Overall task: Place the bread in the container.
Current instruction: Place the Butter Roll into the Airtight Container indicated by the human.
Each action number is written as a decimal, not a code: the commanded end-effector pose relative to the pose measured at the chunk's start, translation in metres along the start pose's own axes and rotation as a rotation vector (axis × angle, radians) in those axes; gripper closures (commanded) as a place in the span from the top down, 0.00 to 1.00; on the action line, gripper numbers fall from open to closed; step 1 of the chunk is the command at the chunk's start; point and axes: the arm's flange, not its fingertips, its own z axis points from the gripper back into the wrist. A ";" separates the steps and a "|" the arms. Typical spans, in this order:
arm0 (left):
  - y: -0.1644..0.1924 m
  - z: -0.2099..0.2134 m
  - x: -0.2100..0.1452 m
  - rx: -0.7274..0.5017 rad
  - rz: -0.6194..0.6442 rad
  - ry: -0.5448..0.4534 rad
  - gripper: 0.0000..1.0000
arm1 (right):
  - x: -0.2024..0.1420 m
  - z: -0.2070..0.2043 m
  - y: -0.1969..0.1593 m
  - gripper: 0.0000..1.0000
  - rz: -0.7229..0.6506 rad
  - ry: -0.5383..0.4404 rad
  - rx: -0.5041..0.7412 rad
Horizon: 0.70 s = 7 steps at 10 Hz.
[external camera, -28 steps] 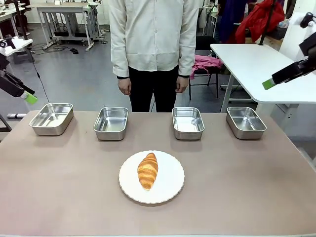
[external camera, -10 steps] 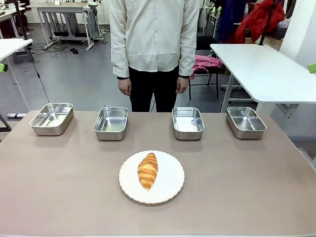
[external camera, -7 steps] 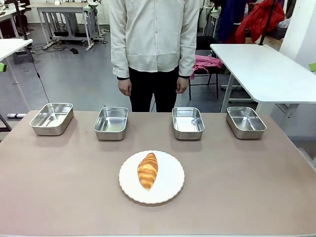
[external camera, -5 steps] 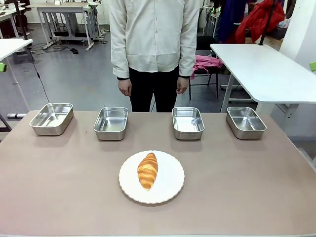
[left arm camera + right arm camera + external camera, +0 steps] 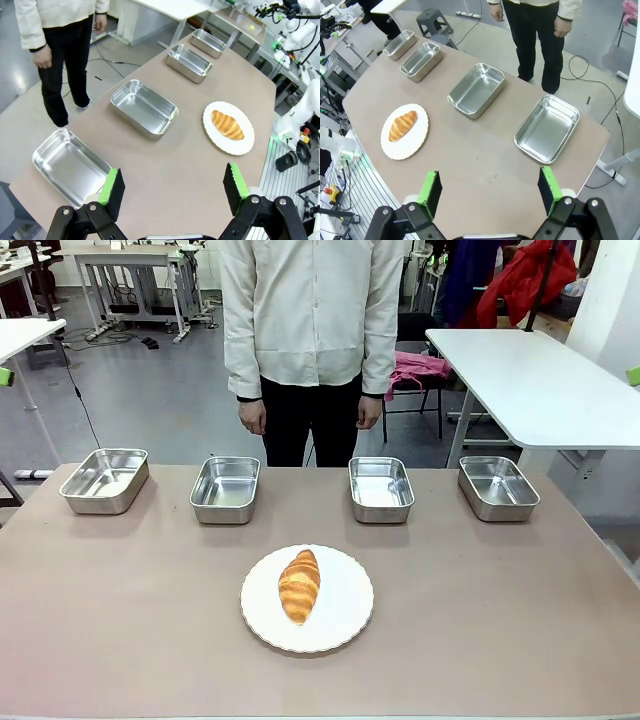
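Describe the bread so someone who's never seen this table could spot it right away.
On the brown table, nearer the robot than the row of four steel trays, sits a round white plate. The bread lies on it: a golden-brown croissant, the only food on the table.

I stand at a brown desk under flat, even light. Past its far edge runs a glossy grey floor. At two o'clock is a long white table. Beside it, at one o'clock, a pink cloth lies over a dark chair, and a red garment hangs farther back. At eleven o'clock stands a white-topped table on a metal frame. A thin black cable trails down at ten o'clock, near another white tabletop.
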 end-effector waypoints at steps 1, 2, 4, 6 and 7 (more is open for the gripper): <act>-0.001 0.001 0.000 0.000 -0.005 -0.003 1.00 | 0.000 0.000 0.000 1.00 0.006 -0.014 0.016; -0.001 0.001 0.000 0.000 -0.005 -0.003 1.00 | 0.000 0.000 0.000 1.00 0.006 -0.014 0.016; -0.001 0.001 0.000 0.000 -0.005 -0.003 1.00 | 0.000 0.000 0.000 1.00 0.006 -0.014 0.016; -0.001 0.001 0.000 0.000 -0.005 -0.003 1.00 | 0.000 0.000 0.000 1.00 0.006 -0.014 0.016; -0.001 0.001 0.000 0.000 -0.005 -0.003 1.00 | 0.000 0.000 0.000 1.00 0.006 -0.014 0.016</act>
